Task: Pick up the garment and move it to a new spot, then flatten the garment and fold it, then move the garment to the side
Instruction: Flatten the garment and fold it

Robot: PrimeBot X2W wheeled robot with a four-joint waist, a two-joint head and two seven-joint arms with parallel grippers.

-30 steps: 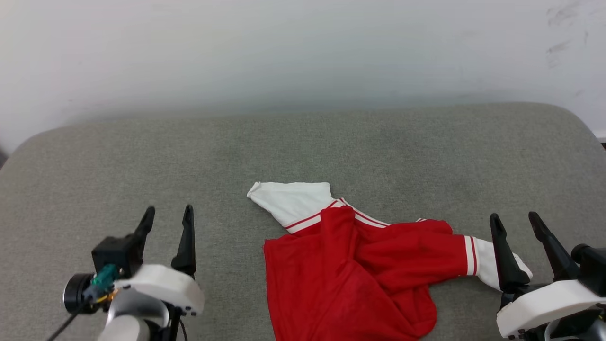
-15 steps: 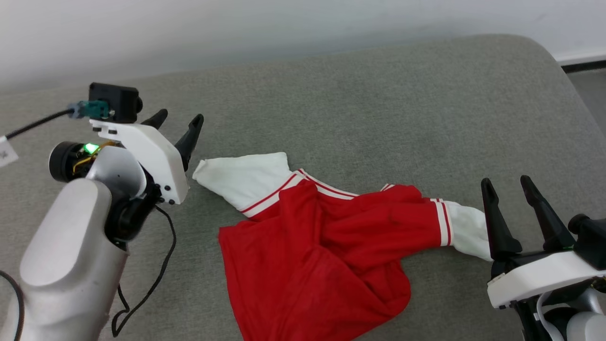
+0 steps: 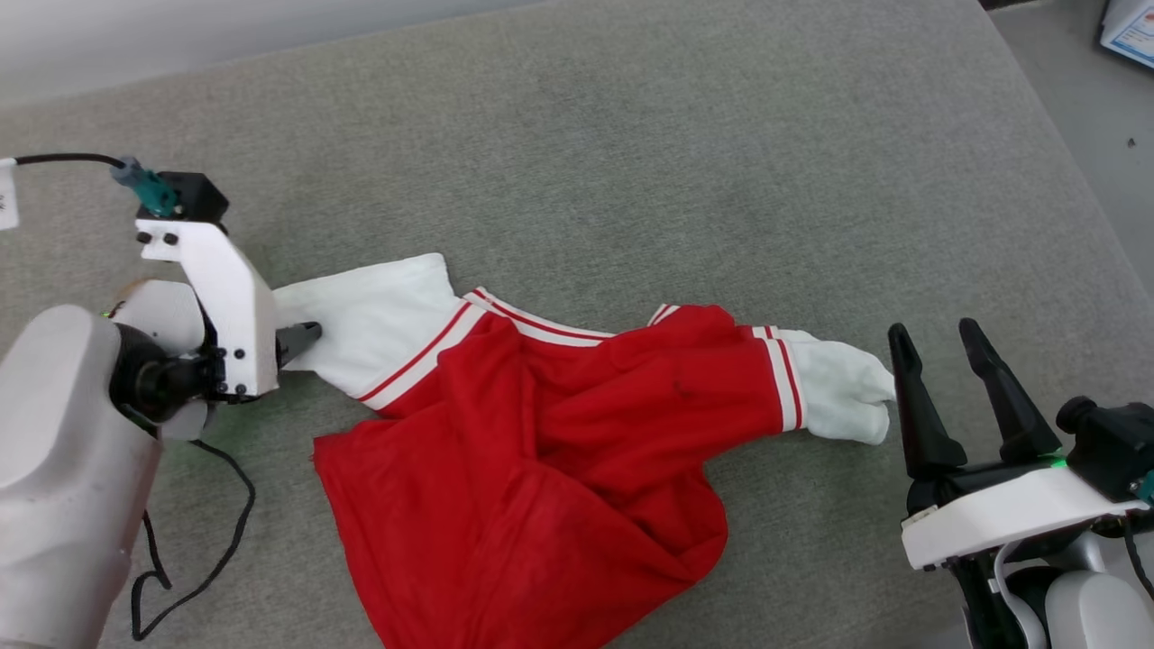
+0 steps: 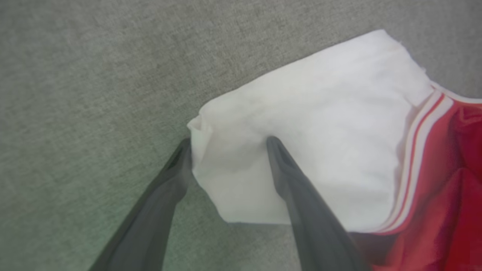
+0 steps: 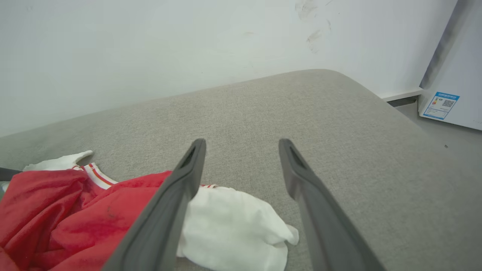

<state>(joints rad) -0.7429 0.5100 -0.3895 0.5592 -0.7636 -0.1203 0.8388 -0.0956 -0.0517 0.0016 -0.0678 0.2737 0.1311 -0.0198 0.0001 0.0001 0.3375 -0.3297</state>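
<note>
The garment [image 3: 541,451] is a red shirt with white sleeves and red-and-white trim, lying crumpled on the grey cushioned surface [image 3: 631,162]. Its numbers are hidden. My left gripper [image 3: 302,335] points at the left white sleeve [image 3: 379,311]. In the left wrist view my left gripper [image 4: 228,145] is open, its fingers straddling the corner of the sleeve [image 4: 312,124]. My right gripper [image 3: 933,332] stands open just right of the other white sleeve [image 3: 838,388]. In the right wrist view my right gripper [image 5: 241,143] holds nothing, and that sleeve [image 5: 233,229] lies below its left finger.
A black cable [image 3: 180,559] from my left arm trails on the cushion at lower left. The cushion's right edge drops to the floor [image 3: 1082,135]. A white wall [image 5: 150,45] runs behind, and a white appliance with a label [image 5: 448,101] stands at the far right.
The head camera has tilted down and shifted. My left arm has swung up from the lower left and come down at the left sleeve. The right gripper has stayed open.
</note>
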